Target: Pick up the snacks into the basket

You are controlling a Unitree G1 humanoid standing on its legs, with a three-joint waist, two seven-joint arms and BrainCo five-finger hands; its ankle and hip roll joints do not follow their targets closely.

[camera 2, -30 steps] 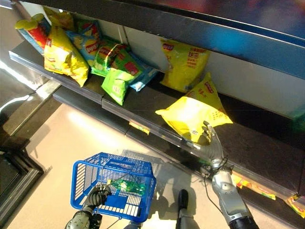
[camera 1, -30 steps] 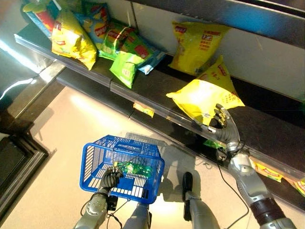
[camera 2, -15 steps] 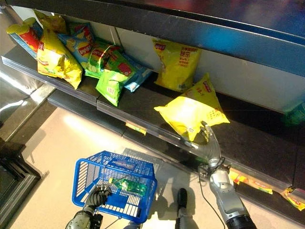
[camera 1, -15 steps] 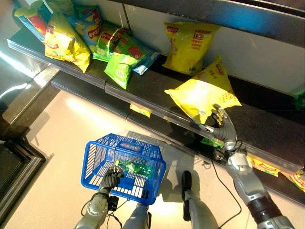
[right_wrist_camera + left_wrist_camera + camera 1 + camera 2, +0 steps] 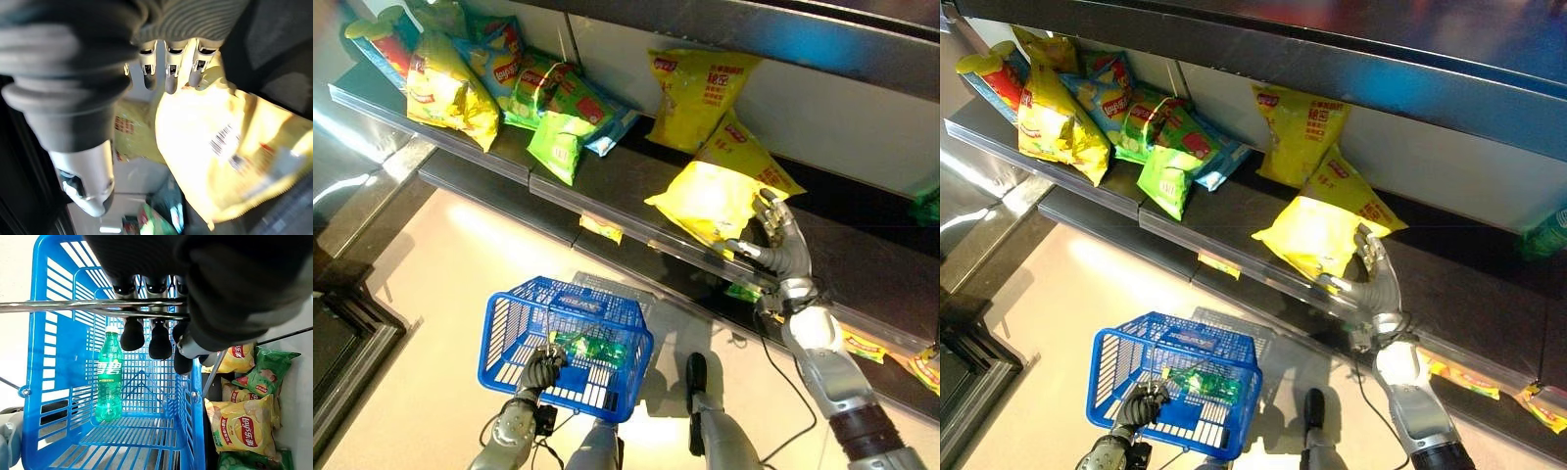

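Right hand [image 5: 777,245] sits at the front edge of the dark shop shelf [image 5: 626,181], fingers straight and spread, against the near side of the big yellow crinkled snack bag [image 5: 720,194]. Your right wrist view shows the fingertips [image 5: 169,84] at the bag's edge, thumb apart, nothing curled round it. So the bag is touched, not gripped. It lies tilted on the shelf, one corner poking over the front lip.

Left hand [image 5: 540,369] is low, fingers curled round the metal wire handle [image 5: 93,307] of the blue plastic shopping basket [image 5: 514,328], which hangs over the pale floor [image 5: 440,284]. Inside the basket lies one green plastic soda bottle [image 5: 108,377], on its side.

A second yellow snack bag [image 5: 697,83] stands upright against the shelf's back wall, just behind the first. Further along to your left is a heap of green, blue and yellow snack bags [image 5: 519,93], well apart from the right hand.
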